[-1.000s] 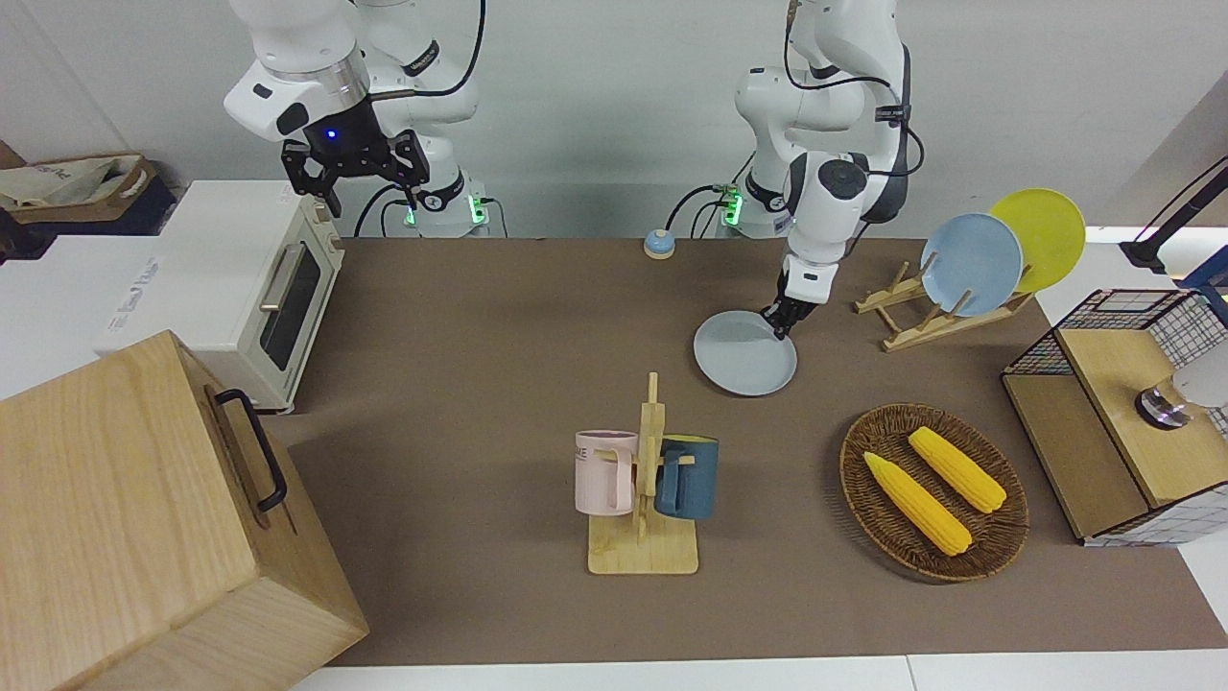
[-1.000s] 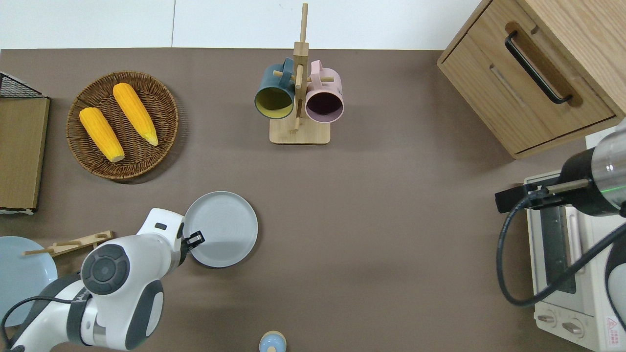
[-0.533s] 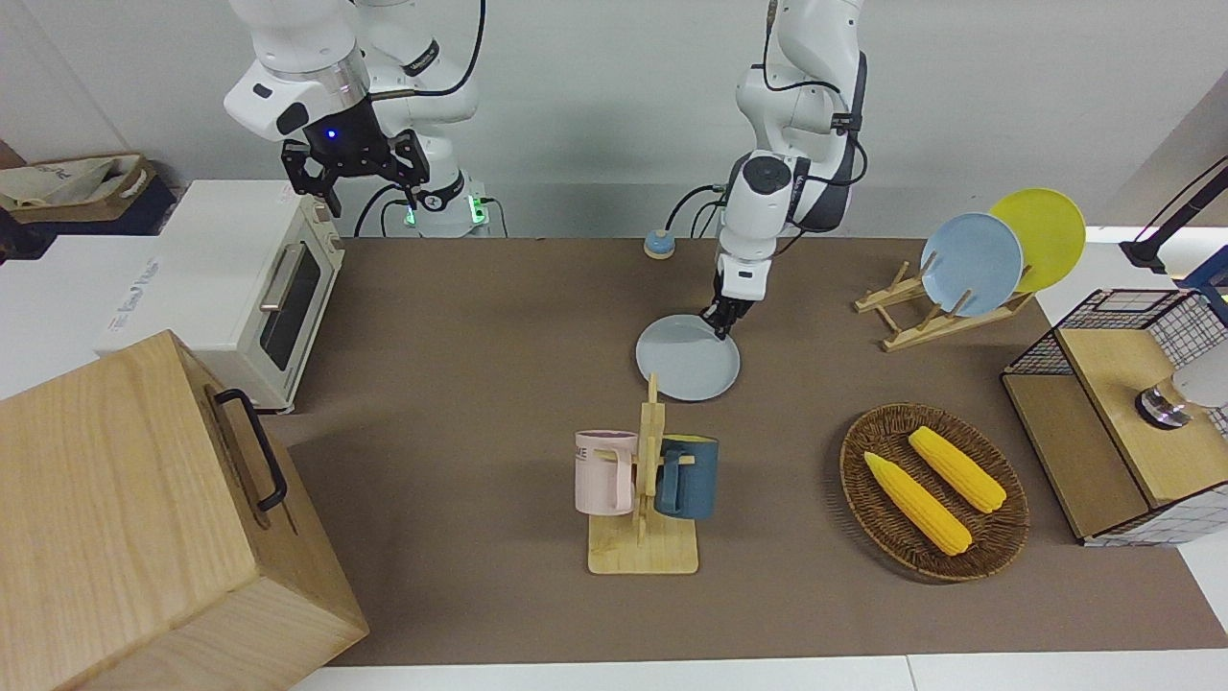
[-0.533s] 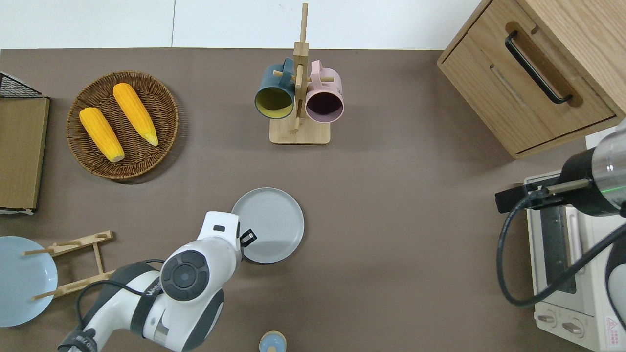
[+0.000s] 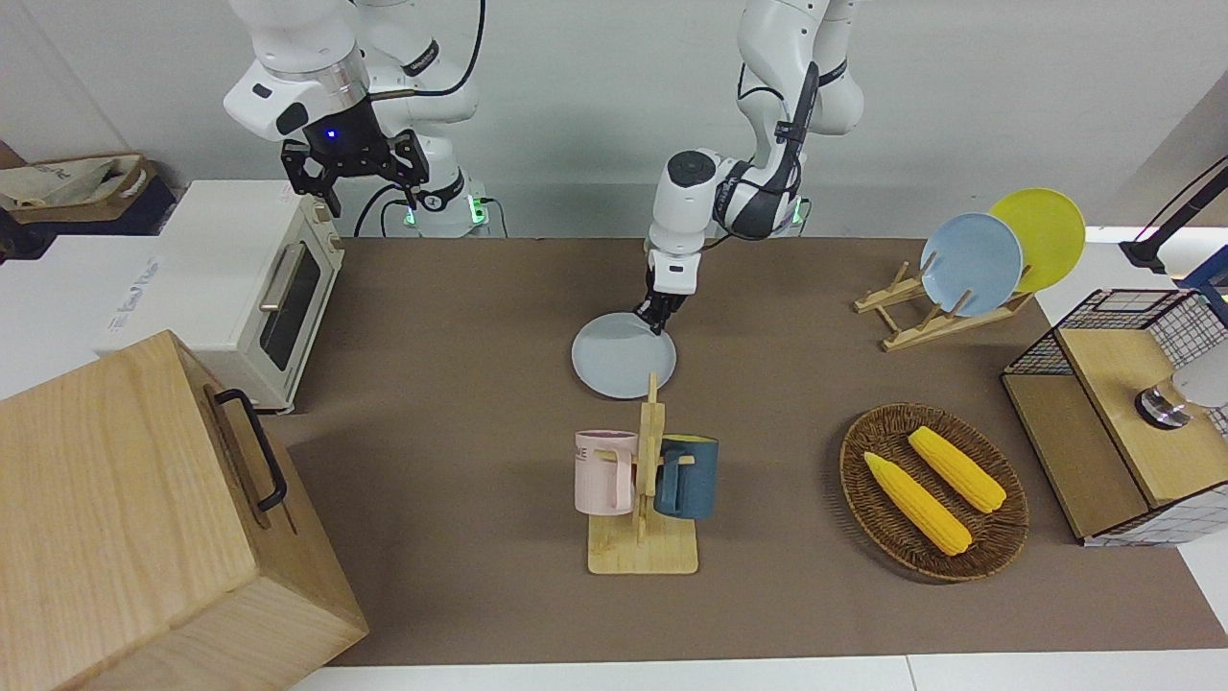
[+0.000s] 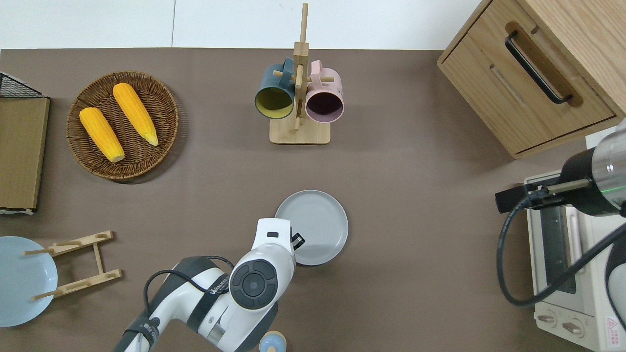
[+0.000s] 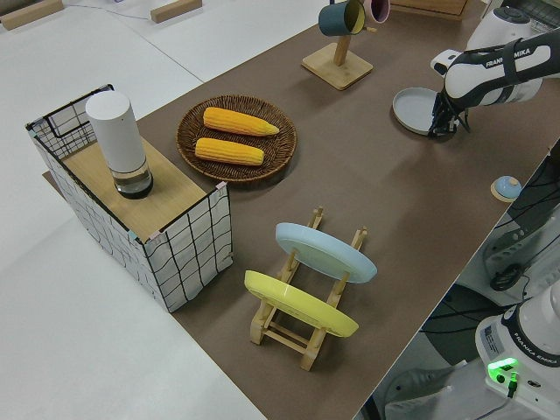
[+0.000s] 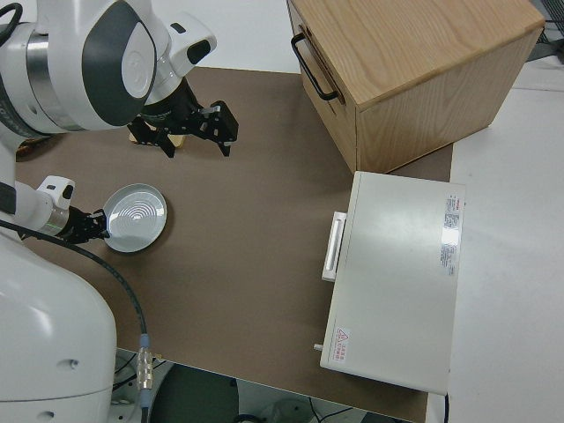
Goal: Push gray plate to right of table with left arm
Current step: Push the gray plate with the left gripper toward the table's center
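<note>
Gray plate (image 6: 318,222) flat on desk (image 6: 415,234), mid-length; left end effector (image 6: 295,241) contacted at rim, opening indeterminable. Right end effector (image 5: 355,168) parked, spread wide.

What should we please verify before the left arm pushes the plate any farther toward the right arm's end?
1. Left gripper at the gray plate's rim: ok.
2. Plate flat on the table: ok.
3. Path toward the toaster oven free of things: ok.
4. Plate apart from the mug rack: ok.
5. Right arm parked: ok.
6. Firm contact at the rim: cannot tell.
</note>
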Motion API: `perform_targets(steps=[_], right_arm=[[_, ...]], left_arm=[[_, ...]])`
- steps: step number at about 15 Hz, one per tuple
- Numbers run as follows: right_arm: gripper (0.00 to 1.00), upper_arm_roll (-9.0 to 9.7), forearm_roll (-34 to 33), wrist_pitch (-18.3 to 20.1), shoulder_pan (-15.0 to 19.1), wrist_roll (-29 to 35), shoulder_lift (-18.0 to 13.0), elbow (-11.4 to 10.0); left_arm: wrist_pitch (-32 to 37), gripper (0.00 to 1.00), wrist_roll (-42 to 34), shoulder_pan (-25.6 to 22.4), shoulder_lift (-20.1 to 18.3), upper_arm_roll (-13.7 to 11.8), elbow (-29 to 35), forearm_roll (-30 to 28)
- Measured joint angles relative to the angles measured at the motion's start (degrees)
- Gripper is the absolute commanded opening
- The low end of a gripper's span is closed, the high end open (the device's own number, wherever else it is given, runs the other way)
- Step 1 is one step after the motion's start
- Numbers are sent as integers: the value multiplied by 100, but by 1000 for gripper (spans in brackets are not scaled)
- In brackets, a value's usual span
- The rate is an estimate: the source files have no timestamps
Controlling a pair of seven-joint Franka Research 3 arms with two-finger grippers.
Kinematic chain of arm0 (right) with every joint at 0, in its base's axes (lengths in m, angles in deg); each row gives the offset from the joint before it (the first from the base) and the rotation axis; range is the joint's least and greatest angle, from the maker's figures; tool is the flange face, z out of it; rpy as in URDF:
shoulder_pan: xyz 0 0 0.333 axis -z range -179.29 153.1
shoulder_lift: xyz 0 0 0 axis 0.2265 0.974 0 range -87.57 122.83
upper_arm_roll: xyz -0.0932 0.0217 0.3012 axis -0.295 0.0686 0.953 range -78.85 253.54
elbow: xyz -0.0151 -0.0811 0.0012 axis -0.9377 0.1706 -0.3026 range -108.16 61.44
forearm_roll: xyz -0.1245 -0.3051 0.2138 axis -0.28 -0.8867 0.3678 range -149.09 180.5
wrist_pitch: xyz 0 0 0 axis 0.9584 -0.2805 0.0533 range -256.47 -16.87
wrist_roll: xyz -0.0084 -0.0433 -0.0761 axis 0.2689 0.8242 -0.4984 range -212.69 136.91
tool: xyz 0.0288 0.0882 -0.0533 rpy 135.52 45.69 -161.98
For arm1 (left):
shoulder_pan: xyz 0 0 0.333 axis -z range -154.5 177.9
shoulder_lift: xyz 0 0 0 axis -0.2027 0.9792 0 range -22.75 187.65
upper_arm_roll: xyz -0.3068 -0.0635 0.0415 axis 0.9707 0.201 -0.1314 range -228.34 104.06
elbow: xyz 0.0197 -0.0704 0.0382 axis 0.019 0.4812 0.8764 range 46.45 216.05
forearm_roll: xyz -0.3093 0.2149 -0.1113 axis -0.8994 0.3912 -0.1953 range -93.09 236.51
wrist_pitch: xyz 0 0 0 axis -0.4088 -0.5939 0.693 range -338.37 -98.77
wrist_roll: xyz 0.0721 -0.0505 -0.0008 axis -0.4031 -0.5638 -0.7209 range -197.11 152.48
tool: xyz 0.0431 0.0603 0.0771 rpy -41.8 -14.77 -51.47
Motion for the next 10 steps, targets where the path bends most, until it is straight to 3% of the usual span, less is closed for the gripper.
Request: perform_targets(steps=[8, 10], right_arm=[[983, 0, 0, 0, 0, 0, 0, 0], [983, 0, 0, 0, 0, 0, 0, 0]], left_arm=[[0, 41, 544, 291, 404, 113, -489, 2], [2, 166, 561, 291, 415, 115, -503, 2]])
